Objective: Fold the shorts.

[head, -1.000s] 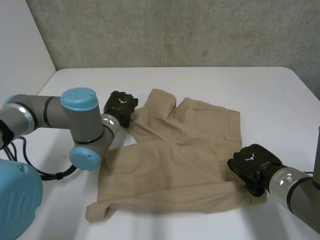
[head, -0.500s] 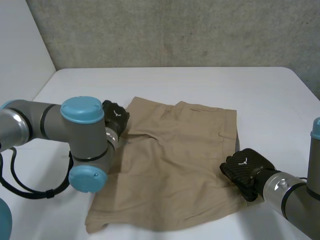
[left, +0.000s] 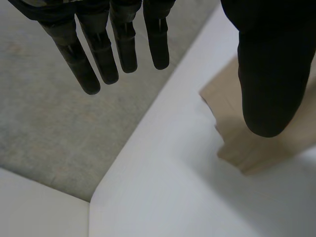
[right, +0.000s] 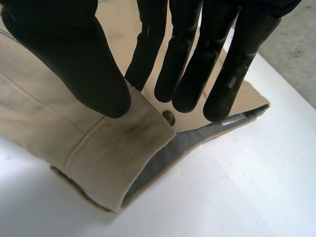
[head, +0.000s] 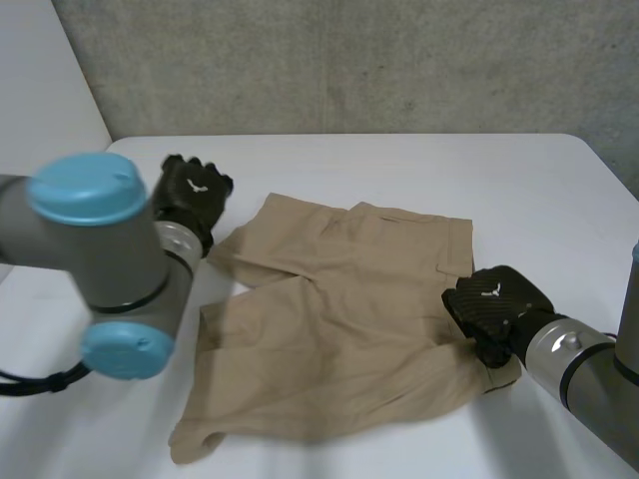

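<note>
In the middle of the white table (head: 419, 170) we've got the tan shorts (head: 339, 319) lying loosely doubled. The right hand (head: 496, 309) pinches the waistband (right: 98, 148) at the near right corner, thumb against straight fingers. The left hand (head: 192, 195) hangs spread and empty, just far left of the cloth. The risk we see: with only 1 hand holding, any tug drags everything and opens the fold. Versus 0.5 s ago, the left hand has backed off the far left corner.

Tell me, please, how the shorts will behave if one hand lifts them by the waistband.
Probably floppy: the shorts lie wrinkled, with soft folds, so they would hang and sag. The waistband looks thicker and stitched, so it likely gives a firmer hold. The woven cloth seems unlikely to slip.
</note>
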